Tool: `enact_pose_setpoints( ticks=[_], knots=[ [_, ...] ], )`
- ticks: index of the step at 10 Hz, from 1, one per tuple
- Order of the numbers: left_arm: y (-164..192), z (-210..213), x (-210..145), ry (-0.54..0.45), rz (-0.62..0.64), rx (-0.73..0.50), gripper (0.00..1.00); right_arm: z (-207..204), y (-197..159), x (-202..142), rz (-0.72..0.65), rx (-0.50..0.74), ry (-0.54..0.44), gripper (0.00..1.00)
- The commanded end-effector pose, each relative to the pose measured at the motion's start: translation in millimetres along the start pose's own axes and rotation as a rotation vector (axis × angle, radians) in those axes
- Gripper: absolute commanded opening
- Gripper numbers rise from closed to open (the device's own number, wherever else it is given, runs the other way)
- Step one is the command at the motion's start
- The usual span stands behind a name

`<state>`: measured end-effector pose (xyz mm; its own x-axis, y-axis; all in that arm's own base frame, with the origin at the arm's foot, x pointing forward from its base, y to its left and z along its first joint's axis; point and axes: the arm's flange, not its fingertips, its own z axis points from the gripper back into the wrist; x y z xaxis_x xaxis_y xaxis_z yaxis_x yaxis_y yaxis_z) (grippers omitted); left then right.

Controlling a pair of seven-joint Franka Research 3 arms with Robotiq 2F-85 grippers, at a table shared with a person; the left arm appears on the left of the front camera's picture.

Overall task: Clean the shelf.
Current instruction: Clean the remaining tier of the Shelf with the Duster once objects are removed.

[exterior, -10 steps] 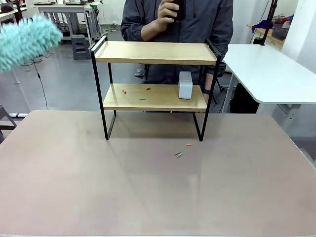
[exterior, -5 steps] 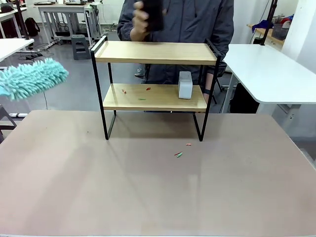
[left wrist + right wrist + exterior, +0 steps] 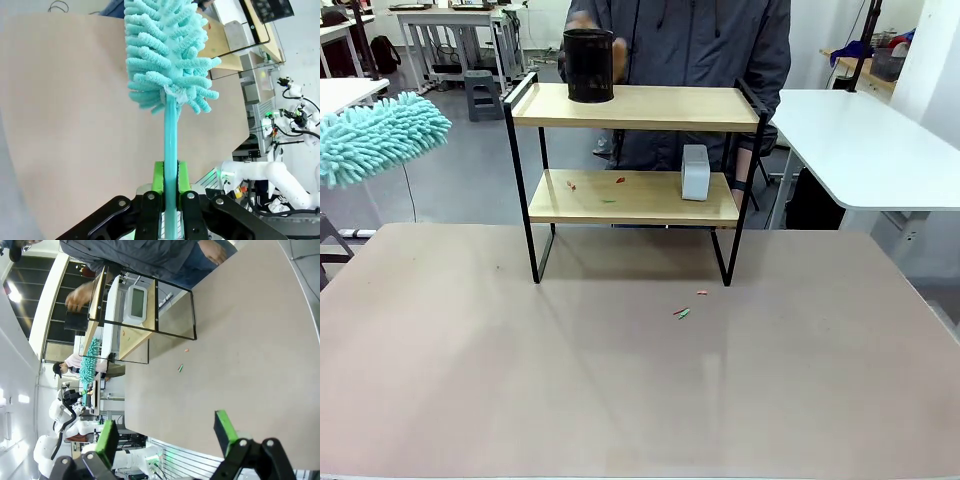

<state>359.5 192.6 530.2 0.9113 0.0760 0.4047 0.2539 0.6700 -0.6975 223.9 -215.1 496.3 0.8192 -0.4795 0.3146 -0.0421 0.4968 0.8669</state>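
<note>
The shelf (image 3: 630, 195) stands at the table's far side, with small coloured scraps (image 3: 570, 184) and a white box (image 3: 695, 172) on its lower board. A person's hand (image 3: 77, 299) holds a black cup (image 3: 589, 65) at the left end of the top board. At the far left a teal fluffy duster (image 3: 380, 135) hangs in the air, apart from the shelf. My left gripper (image 3: 170, 172) is shut on the duster (image 3: 165, 50) by its thin handle. Above the table, my right gripper (image 3: 166, 435) is open and holds nothing. The shelf (image 3: 140, 315) lies far ahead of it.
A few more scraps (image 3: 682, 313) lie on the brown table (image 3: 620, 390) just in front of the shelf. The person stands right behind the shelf. A white desk (image 3: 860, 150) sits at the right, beyond the table.
The person's hand has brought the black cup down from chest height to the shelf's top board at its left end. The duster has dropped lower at the far left.
</note>
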Motion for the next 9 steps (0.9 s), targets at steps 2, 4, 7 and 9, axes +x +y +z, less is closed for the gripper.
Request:
enact_pose_setpoints(
  ticks=[2, 4, 7, 9],
  knots=[
    [2.6, -0.3, -2.2, 0.001, -0.015, -0.006, 0.12, -0.2, 0.7, 2.0, 0.026, 0.022, -0.013, 1.0],
    [2.6, -0.3, -2.2, 0.001, -0.015, -0.006, 0.12, -0.2, 0.7, 2.0, 0.026, 0.022, -0.013, 1.0],
    [2.6, -0.3, -2.2, 0.001, -0.015, -0.006, 0.12, -0.2, 0.7, 2.0, 0.026, 0.022, -0.013, 1.0],
    [2.6, -0.3, -2.2, 0.001, -0.015, -0.006, 0.12, -0.2, 0.7, 2.0, 0.026, 0.022, -0.013, 1.0]
  ],
)
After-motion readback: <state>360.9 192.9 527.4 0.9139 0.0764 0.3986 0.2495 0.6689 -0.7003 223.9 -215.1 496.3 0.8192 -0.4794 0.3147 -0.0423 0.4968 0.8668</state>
